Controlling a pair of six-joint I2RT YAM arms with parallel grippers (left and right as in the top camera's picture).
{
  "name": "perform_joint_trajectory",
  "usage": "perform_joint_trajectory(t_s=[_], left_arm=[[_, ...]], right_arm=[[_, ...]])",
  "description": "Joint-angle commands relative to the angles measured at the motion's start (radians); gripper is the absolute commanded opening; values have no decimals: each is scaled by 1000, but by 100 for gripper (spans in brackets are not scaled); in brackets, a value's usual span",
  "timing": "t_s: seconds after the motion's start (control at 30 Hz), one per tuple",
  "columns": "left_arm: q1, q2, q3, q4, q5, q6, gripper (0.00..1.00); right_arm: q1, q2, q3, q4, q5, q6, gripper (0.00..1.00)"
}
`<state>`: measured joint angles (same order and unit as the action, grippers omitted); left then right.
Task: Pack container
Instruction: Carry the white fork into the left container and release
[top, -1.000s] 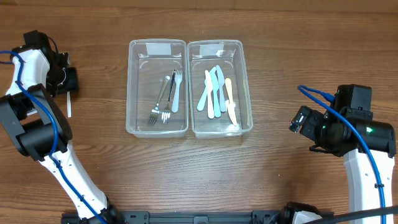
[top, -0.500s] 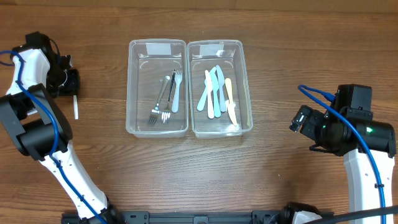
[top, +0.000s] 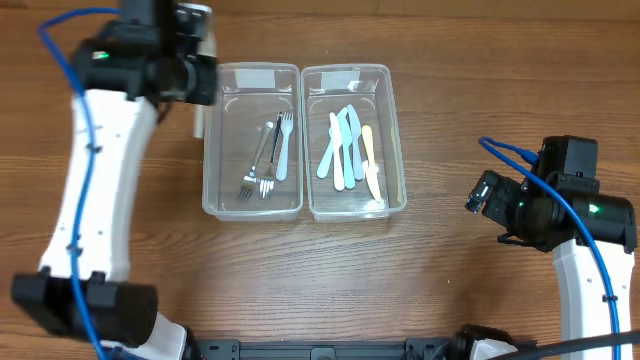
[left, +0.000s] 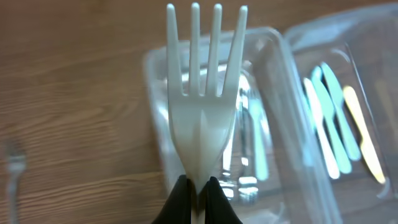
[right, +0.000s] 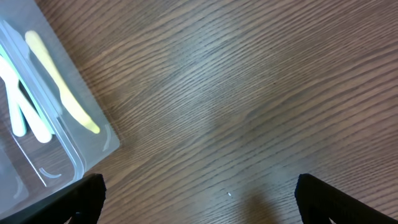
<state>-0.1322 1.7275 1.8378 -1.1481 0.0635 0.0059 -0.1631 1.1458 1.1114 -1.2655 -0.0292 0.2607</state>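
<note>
A white plastic fork stands tines-up in the left wrist view, with my left gripper shut on its handle. From overhead, that left gripper hovers at the top-left corner of the left clear container, and the white fork hangs just outside its left wall. Several forks lie in this container. The right clear container holds several pastel knives. My right gripper is open over bare wood, well to the right of the containers, and shows overhead as the right gripper.
Another fork lies blurred on the wooden table at the left of the left wrist view. The corner of the knife container shows in the right wrist view. The two containers stand side by side and touch.
My left gripper closed on the white fork at the far left, and the arm swung right with it to the left container's top-left corner. The right arm stayed still.
</note>
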Motion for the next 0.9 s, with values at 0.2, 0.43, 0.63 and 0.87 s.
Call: perform_joint_trajectory(t_s=[0.2, 0.43, 0.63, 0.87], left_arm=[[-151, 404, -42, -6, -36, -97, 4], [-150, 486, -41, -23, -23, -96, 38], [-141, 254, -40, -26, -160, -72, 64], [214, -116, -40, -26, -201, 25, 100]], right_arm=[[-1, 1, 4, -5, -18, 0, 100], [-1, 1, 4, -6, -18, 0, 100], [-1, 1, 4, -5, -18, 0, 100], [-1, 1, 4, 3, -18, -1, 100]])
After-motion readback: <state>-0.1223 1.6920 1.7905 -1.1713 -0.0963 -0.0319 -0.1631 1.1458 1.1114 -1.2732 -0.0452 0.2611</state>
